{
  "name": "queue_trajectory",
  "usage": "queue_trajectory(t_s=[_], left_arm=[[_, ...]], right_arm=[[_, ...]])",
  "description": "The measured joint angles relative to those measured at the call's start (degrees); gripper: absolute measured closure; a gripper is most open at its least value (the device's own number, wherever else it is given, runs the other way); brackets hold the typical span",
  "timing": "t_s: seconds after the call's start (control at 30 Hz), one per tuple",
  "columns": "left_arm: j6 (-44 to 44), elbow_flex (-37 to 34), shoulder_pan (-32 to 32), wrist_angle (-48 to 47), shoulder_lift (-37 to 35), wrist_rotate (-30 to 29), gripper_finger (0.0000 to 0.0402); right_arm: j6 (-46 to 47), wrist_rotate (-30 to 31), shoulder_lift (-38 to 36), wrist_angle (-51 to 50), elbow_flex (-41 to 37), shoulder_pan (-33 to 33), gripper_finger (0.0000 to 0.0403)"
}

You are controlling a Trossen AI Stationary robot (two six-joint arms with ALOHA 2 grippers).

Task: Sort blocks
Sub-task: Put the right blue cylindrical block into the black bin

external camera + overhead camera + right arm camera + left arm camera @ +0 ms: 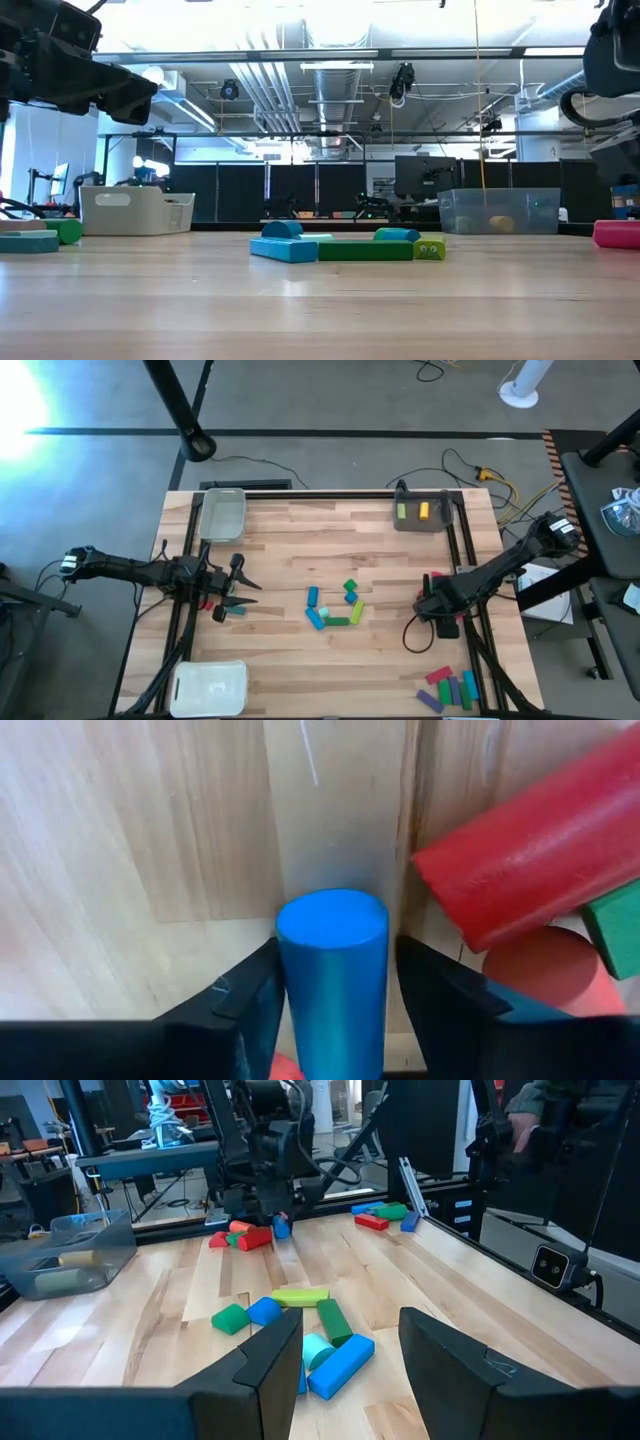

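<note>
Since the sort is only partly done, read the scene from the biggest thing down:

Table: wooden, trays at its corners; the grey tray at the far right holds yellowish pieces.
Right end effector: low at the right edge, its fingers closed narrowly around a blue cylinder.
Left end effector: at the left side, spread wide and holding nothing, facing the middle.
Middle cluster: blue, teal and green blocks lying close together, some touching.
Red blocks: just beside the gripped cylinder.
Doing it well: I judge the lift should go straight up so the red neighbours are not dragged, keeping the squeeze even, then travel to a tray before letting go.
</note>
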Motion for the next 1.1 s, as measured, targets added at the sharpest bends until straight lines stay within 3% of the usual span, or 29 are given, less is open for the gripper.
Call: queue_trajectory(t_s=[0.17,0.33,0.43,0.53,0.6,0.8,0.97,1.1], left_arm=[[0.01,0.0,0.0,0.0,0.0,0.0,0.0248],[0.0,0.0,0.0,0.0,0.0,-0.01,0.0248],[0.01,0.0,-0.02,0.0,0.0,-0.01,0.0248],[0.0,0.0,0.0,0.0,0.0,0.0,0.0248],[0.02,0.0,0.0,0.0,0.0,-0.02,0.0248],[0.0,0.0,-0.02,0.0,0.0,0.0,0.0248],[0.0,0.0,-0.02,0.0,0.0,0.0,0.0248],[0.02,0.0,0.0,0.0,0.0,0.0,0.0248]], right_arm=[[0.63,-1.09,0.2,-0.2,1.57,0.0,0.0279],[2.07,-7.09,0.15,-0.13,7.34,0.0,0.028],[7.7,-11.86,0.15,-0.94,13.17,-0.11,0.028],[16.16,-12.72,0.15,-1.9,20.12,-1.42,0.0269],[22.32,-8.8,0.13,-1.51,24.72,-3.26,0.0267],[42.65,12.38,0.09,-2.23,34.58,-13.66,0.0279],[43.22,22.74,0.09,-2.31,38.45,-27.06,0.0279],[37.65,24.65,0.13,-2.58,38.03,-41.93,0.0279]])
